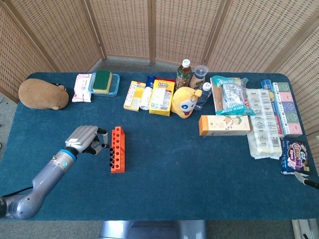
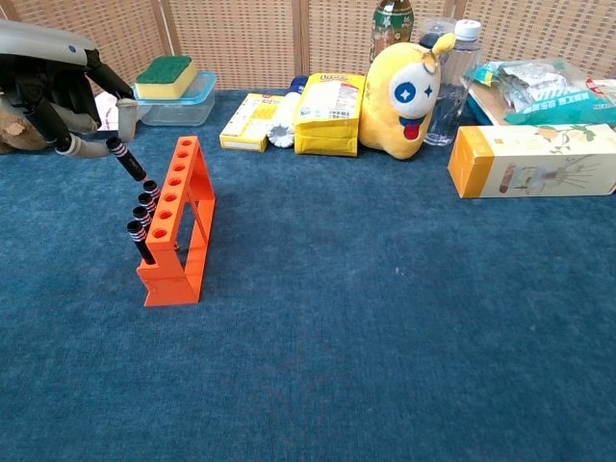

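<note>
left hand [image 2: 60,104] | fingers pinch black pen [image 2: 127,161] at its top end, tip just beyond them above orange rack [image 2: 176,226] | probably light, stiff, slippery; hold mid-barrel | right hand partly seen at right edge

My left arm is smooth silver-grey, with a blue ring at the wrist; its hand [image 1: 85,139] is silver-backed (black fingers [image 2: 43,104], pale tips).

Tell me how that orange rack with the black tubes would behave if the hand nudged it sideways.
The orange rack stands tall and narrow on its splayed feet, so a sideways push would probably tip it rather than slide it. It looks like light plastic, and the blue cloth likely grips its feet. The tubes sit slanted in their holes and might rattle or fall out.
</note>
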Motion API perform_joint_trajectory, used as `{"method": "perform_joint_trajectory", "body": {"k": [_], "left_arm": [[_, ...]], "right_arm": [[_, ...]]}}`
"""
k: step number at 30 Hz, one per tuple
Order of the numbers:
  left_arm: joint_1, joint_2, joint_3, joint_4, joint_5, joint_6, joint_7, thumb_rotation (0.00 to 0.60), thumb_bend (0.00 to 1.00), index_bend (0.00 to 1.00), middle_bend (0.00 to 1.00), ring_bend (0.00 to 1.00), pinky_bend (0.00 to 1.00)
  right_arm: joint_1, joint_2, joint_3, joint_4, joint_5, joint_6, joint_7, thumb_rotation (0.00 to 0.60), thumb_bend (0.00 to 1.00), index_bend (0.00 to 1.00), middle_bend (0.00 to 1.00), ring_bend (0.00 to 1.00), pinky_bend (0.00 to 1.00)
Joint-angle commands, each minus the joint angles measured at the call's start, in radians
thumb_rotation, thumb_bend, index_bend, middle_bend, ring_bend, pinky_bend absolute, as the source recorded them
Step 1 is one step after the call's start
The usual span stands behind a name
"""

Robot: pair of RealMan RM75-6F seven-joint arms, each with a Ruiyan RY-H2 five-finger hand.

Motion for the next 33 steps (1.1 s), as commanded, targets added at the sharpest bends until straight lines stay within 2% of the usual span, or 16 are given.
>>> {"method": "perform_joint_trajectory", "body": {"k": [1, 14, 25, 33], "left_arm": [[-0.003, -0.002, 0.003, 0.002, -0.004, 0.001, 0.002, 0.6, 0.38, 0.55, 1.0, 1.0, 1.0], [-0.027, -0.024, 0.016, 0.019, -0.034, 0.016, 0.035, 0.6, 0.38, 0.55, 1.0, 1.0, 1.0], [-0.069, -0.061, 0.026, 0.018, -0.117, 0.052, 0.101, 0.6, 0.37, 0.38, 1.0, 1.0, 1.0], [-0.073, -0.069, 0.019, 0.012, -0.128, 0.078, 0.104, 0.6, 0.37, 0.36, 1.0, 1.0, 1.0]], "right_arm": [[0.0, 0.0, 0.0, -0.001, 0.0, -0.001, 0.001, 0.6, 0.0, 0.06, 0.03, 0.02, 0.0], [-0.001, 0.002, -0.002, 0.001, -0.006, -0.001, 0.008, 0.6, 0.0, 0.06, 0.03, 0.02, 0.0], [-0.001, 0.004, -0.002, -0.001, -0.002, -0.006, 0.014, 0.6, 0.0, 0.06, 0.03, 0.02, 0.0], [-0.003, 0.007, -0.002, -0.001, -0.002, -0.006, 0.02, 0.6, 0.0, 0.06, 0.03, 0.02, 0.0]]}}
